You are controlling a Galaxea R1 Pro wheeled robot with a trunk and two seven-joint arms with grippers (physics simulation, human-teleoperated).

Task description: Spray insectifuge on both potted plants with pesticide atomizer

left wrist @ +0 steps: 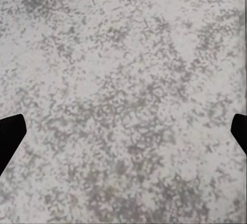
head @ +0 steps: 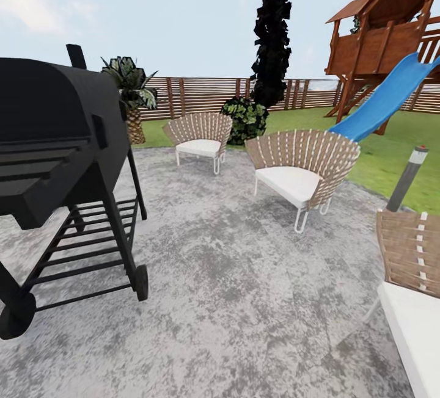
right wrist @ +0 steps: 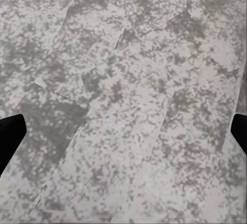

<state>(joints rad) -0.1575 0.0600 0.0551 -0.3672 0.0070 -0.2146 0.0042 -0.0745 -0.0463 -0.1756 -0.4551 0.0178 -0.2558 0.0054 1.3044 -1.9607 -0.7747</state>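
The robot is out on the stone patio (head: 232, 300), and the head view shows a black barbecue grill (head: 55, 141) at the left of the frame, two fan-backed chairs (head: 302, 169) across the middle and a third chair (head: 415, 282) cut off at the lower right. Top right stands a wooden play tower with a blue slide (head: 385, 102); the slatted fence (head: 195, 96) runs across the back, with a palm (head: 131, 90) and a round dark bush (head: 247, 118) in front of it.

Both wrist cameras look straight down at speckled paving. The left gripper (left wrist: 123, 131) shows dark fingertips (left wrist: 10, 136) at either edge, spread wide with nothing between them. Same for the right gripper (right wrist: 123, 131): parted, unloaded.

The atomizer and the rosette plants aren't anywhere here, so this looks like a search leg. Best move is probably to turn the base slowly and sweep the lawn (head: 397, 154) edge, staying clear of the grill's wheels (head: 142, 282) and that near chair. No pots or containers turn up, though the dim far corner by the fence is hard to read.
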